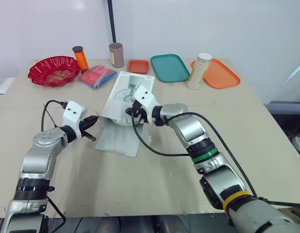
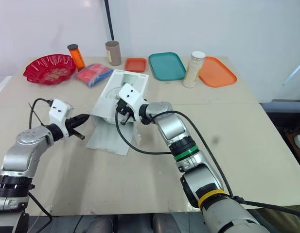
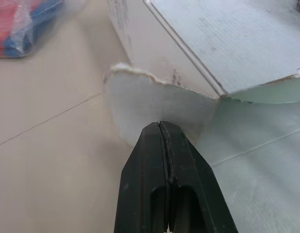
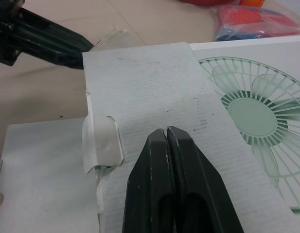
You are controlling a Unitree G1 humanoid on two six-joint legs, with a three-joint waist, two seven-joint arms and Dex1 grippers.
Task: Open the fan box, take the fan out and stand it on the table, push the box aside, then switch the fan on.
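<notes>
The fan box (image 1: 126,94) lies flat mid-table, long axis pointing away and opened end toward the robot, with the left gripper (image 3: 160,128) at its near-left corner and the right gripper (image 4: 166,133) over its top, each with fingers pressed together.

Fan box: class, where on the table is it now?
In the head views the fan box lies mid-table, between the left gripper at its side flap and the right gripper over its top, with a red-and-blue packet just left of its far end.
</notes>
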